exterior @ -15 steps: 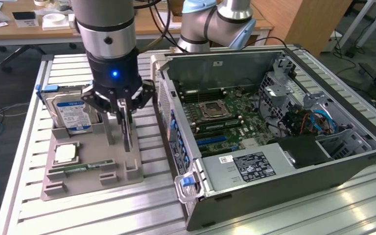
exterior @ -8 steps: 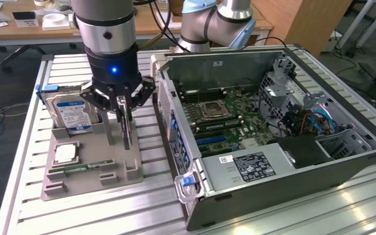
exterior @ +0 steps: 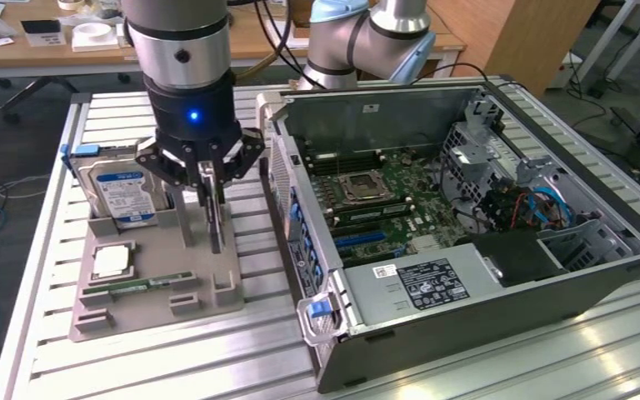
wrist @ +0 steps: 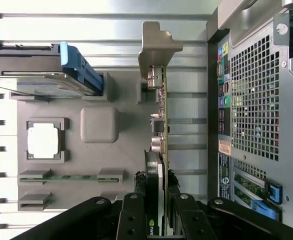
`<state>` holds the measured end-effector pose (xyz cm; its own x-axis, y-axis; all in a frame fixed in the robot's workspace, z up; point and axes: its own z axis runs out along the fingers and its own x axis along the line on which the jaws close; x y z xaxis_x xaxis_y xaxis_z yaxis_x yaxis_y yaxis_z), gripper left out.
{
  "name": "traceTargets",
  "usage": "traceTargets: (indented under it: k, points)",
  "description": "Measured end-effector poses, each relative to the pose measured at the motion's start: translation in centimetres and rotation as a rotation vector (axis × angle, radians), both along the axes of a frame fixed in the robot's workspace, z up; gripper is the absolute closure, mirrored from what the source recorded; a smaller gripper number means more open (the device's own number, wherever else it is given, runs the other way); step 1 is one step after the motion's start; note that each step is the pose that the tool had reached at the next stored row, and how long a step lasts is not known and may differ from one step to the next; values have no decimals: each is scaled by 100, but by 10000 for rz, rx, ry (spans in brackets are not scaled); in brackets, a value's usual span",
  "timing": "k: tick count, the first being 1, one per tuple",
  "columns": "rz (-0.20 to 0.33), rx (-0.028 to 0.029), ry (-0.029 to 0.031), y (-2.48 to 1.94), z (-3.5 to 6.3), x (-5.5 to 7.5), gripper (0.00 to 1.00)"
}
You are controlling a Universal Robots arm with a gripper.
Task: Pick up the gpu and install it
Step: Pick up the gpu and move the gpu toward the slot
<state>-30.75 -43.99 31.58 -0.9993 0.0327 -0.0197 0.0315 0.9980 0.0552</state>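
Note:
The gpu (exterior: 216, 218) stands on edge, thin and dark, at the right side of the grey parts tray (exterior: 153, 304) in the exterior view. My gripper (exterior: 211, 193) comes straight down over it, with its fingers shut on the card's upper edge. In the wrist view the gpu (wrist: 159, 125) runs away from the gripper (wrist: 155, 200), its silver end bracket (wrist: 156, 45) at the far end, and a black finger (wrist: 135, 205) presses each face. Whether the card's lower edge still sits in the tray slot I cannot tell.
The tray also holds a silver hard drive (exterior: 120, 192), a CPU (exterior: 111, 261) and a green memory stick (exterior: 142, 286). The open computer case (exterior: 587, 275) lies close on the exterior view's right, motherboard (exterior: 376, 200) exposed. My own arm's base (exterior: 365, 42) stands behind the case.

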Motion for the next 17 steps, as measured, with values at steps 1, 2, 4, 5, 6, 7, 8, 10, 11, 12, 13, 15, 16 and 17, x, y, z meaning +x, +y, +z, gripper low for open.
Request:
traceTargets:
  k: [1, 2, 4, 5, 6, 7, 8, 10, 11, 12, 13, 15, 16, 17]
  points:
    - [0, 0, 0, 0, 18, 0, 73]
    - [0, 0, 0, 0, 34, 0, 73]
    - [0, 1, -1, 0, 65, 1, 73]
    - [0, 1, -1, 0, 81, 0, 73]
    - [0, 1, 0, 0, 96, 1, 73]
    - [0, 1, -1, 0, 108, 1, 73]
    - [0, 2, -2, 0, 122, 0, 73]
    - [0, 1, -1, 0, 154, 1, 73]
    - [0, 2, -1, 0, 168, 1, 73]
    - [0, 1, -1, 0, 182, 1, 73]
    - [0, 1, -1, 0, 197, 1, 73]
    - [0, 1, -1, 0, 229, 0, 73]
    - [0, 1, -1, 0, 245, 1, 73]
    - [0, 1, -1, 0, 262, 1, 73]
